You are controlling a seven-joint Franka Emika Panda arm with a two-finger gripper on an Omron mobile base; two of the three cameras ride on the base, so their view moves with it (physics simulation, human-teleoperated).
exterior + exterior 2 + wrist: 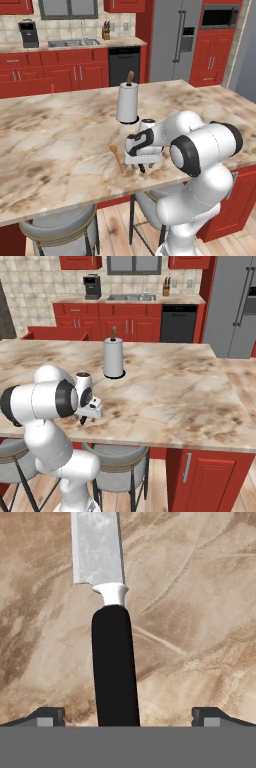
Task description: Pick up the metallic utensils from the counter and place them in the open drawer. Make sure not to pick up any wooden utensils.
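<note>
End effector (128,716) spread wide, empty, straddling knife (111,627) flat on surface (200,612). Light, rigid, thin; best grasped across black handle, clear of slick blade.

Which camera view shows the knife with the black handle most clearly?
The hand view: the knife lies flat on the counter, handle and blade seen close, between the open gripper tips. In the left base view only a dark bit shows under the hand; in the right base view I cannot make it out.

Knife (114,662) blade tip beyond the hand view's top edge
</note>
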